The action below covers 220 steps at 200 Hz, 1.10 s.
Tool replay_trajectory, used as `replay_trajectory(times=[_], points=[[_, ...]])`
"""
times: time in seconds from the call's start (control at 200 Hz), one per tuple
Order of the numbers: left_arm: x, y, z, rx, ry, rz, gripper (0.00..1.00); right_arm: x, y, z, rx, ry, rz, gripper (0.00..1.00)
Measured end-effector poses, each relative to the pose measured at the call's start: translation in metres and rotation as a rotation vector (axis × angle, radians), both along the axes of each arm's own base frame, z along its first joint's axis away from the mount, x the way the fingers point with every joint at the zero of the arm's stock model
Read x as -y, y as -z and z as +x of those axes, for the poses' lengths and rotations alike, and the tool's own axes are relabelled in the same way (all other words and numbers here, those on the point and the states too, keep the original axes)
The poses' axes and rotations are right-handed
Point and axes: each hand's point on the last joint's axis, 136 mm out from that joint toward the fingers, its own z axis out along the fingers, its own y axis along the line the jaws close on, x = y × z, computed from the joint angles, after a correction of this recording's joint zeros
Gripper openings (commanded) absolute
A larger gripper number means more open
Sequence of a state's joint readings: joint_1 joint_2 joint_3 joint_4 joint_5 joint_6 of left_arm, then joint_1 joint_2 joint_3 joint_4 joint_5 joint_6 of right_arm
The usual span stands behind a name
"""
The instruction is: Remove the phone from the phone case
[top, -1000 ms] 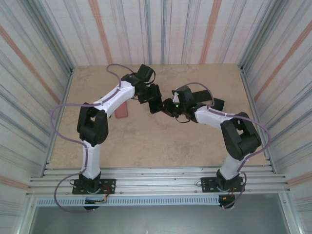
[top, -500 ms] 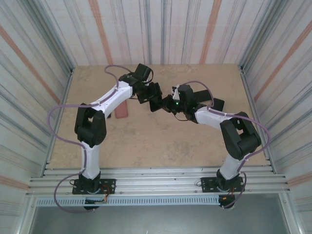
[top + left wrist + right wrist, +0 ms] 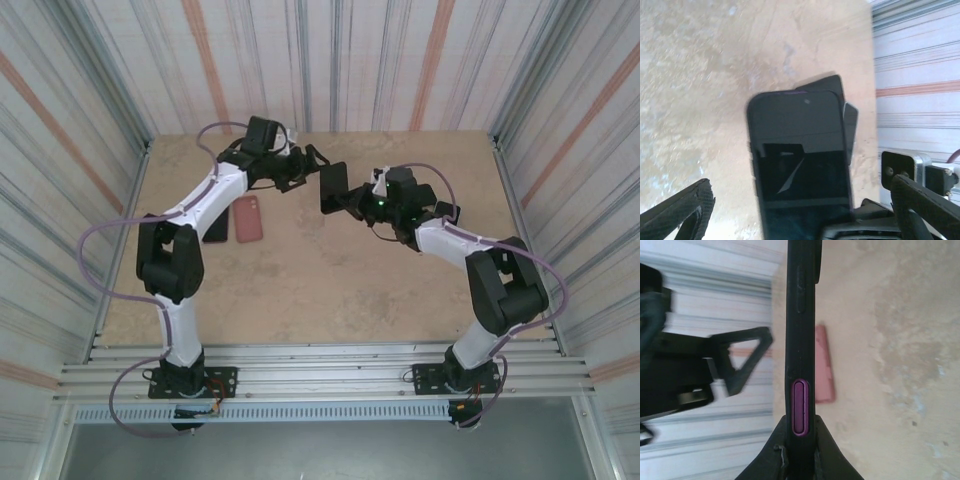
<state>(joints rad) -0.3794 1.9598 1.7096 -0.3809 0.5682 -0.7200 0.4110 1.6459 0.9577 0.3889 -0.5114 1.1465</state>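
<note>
While in right fingers point(image 3: 771, 457), phone point(image 3: 800, 340) aloft

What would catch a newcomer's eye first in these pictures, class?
The black phone, held upright above the middle of the table by the right gripper. The left gripper stands open just beside it, and a flat pink item lies on the table near the left arm.

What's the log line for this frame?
right jaws: shut on cased phone, held off table | left jaws: open, not gripping | case: still on
</note>
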Motion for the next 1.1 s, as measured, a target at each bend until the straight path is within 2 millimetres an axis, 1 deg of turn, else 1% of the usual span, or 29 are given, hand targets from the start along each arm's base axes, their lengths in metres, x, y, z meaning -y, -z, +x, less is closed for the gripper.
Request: replay_trajectory(times=[0.085,0.18,0.346,0.486,0.581,0.722,0.897,0.977,1.102], points=[[-0.008,-0.002,0.011,0.021,-0.003,-0.089,0.87,0.001,-0.017,0.004,0.013,0.014,0.064,0.02],[-0.010,-0.012,0.018,0.046,0.004,-0.164,0.84,0.000,-0.028,0.006,0.015,0.018,0.114,0.02],[0.003,-0.048,0.020,0.116,0.063,-0.297,0.74,-0.004,-0.046,0.007,0.017,0.017,0.203,0.02],[0.009,-0.064,0.018,0.137,0.092,-0.356,0.66,-0.005,-0.060,0.007,0.028,0.015,0.262,0.01],[0.009,-0.068,0.019,0.137,0.093,-0.379,0.62,-0.006,-0.068,0.008,0.038,0.014,0.289,0.01],[0.011,-0.069,0.020,0.123,0.104,-0.405,0.61,-0.008,-0.077,0.007,0.049,0.005,0.325,0.01],[0.015,-0.070,0.022,0.104,0.123,-0.429,0.48,-0.011,-0.083,0.004,0.055,-0.011,0.351,0.01],[0.017,-0.070,0.024,0.094,0.128,-0.443,0.38,-0.013,-0.083,0.004,0.058,-0.021,0.359,0.01],[0.018,-0.070,0.026,0.072,0.128,-0.462,0.24,-0.014,-0.087,0.005,0.064,-0.024,0.376,0.01]])
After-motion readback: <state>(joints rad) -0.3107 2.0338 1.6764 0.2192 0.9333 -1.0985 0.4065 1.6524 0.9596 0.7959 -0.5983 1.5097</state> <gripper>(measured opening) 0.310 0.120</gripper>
